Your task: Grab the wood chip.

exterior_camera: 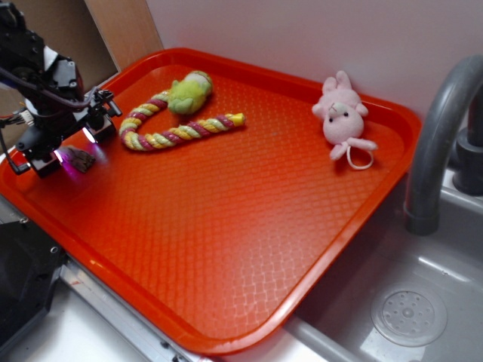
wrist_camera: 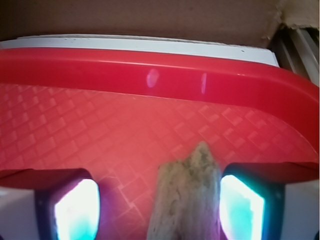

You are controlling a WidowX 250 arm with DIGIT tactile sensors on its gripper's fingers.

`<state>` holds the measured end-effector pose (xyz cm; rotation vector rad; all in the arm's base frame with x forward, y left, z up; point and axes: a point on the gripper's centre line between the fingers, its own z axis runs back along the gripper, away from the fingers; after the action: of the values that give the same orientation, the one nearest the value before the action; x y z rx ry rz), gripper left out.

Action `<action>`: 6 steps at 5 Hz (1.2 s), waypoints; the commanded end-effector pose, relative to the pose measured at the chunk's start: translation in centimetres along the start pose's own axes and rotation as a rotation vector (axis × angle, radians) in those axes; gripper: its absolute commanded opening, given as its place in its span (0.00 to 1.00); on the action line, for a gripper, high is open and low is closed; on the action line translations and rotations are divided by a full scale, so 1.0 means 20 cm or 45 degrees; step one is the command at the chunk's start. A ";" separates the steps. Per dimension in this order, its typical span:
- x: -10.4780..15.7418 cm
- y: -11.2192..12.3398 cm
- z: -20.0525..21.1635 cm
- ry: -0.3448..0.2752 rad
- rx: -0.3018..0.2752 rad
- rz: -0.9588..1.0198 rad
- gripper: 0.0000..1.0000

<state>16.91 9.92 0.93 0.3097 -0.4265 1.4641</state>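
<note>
Chip [wrist_camera: 186, 195] lies on the red tray [exterior_camera: 249, 226] near its left edge, right between the claw's [exterior_camera: 74, 147] spread fingers, nearer one pad [wrist_camera: 240, 207], claw open around it, not clamped.

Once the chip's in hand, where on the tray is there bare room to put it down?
The wide tray centre and near side, below the rope toy and pink plush, is bare. The far strip is crowded, and the left corner holds the gripper straddling the wood chip.
</note>
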 end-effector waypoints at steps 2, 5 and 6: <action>-0.06 0.09 -0.03 -0.010 0.024 0.033 0.00; 0.03 0.02 0.11 0.003 -0.152 -0.101 0.00; 0.14 -0.03 0.27 0.234 -0.348 -0.295 0.00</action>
<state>17.06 8.71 5.83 0.0321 -0.3693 1.2254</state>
